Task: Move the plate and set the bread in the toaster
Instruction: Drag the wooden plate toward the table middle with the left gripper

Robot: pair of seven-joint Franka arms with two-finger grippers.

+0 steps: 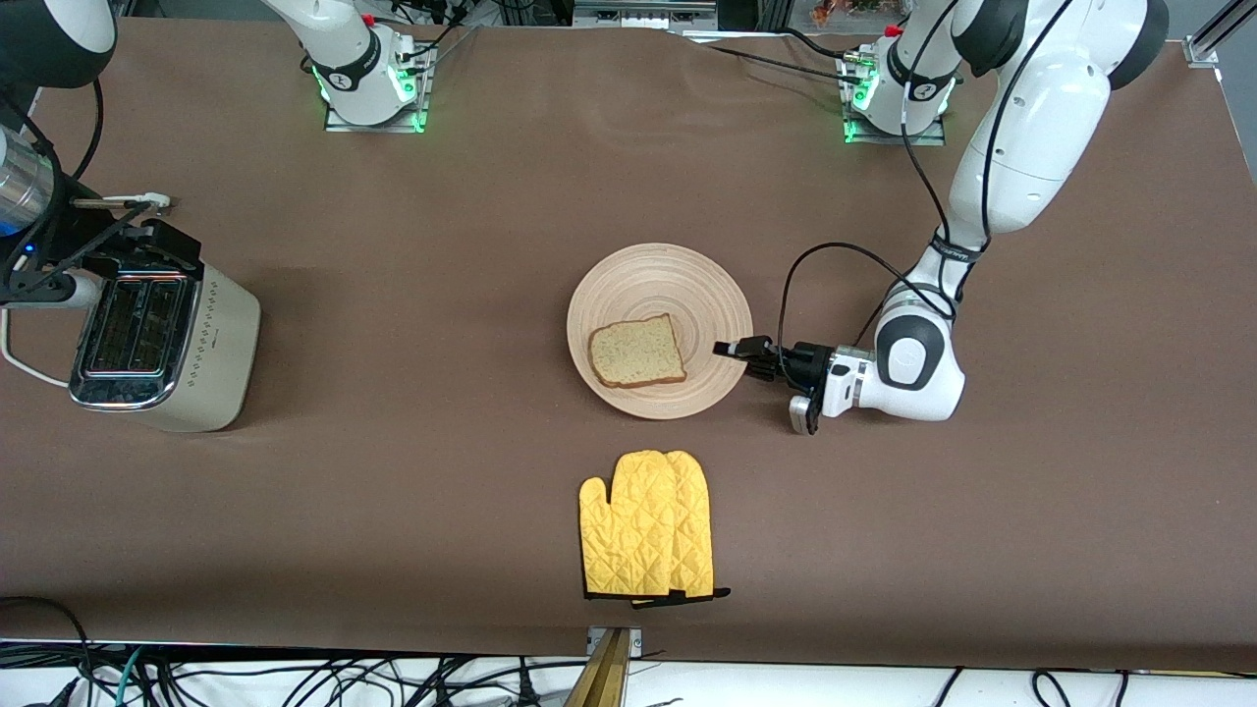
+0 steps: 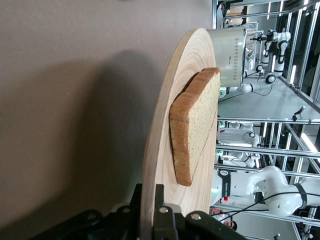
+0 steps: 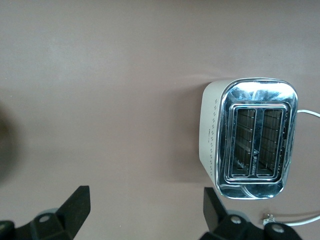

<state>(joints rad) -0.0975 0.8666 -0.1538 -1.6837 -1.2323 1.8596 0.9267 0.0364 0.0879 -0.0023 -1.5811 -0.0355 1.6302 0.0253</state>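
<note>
The round pale wooden plate (image 1: 658, 280) (image 2: 165, 125) is held up over the middle of the table. The square bread slice (image 1: 637, 351) (image 2: 192, 130) rests on it. My left gripper (image 1: 732, 348) (image 2: 152, 200) is low at the plate's edge toward the left arm's end, shut on the rim with one finger above it and one below. The cream toaster (image 1: 162, 339) (image 3: 250, 137) stands at the right arm's end, its two chrome slots facing up and holding nothing. My right gripper (image 1: 137, 221) (image 3: 147, 200) hangs open in the air beside the toaster, over bare table, with nothing between its fingers.
A pair of yellow quilted oven mitts (image 1: 648, 535) lies nearer the front camera than the plate. The toaster's white cord (image 1: 20, 363) (image 3: 295, 217) trails off at the right arm's end. Brown tabletop stretches between plate and toaster.
</note>
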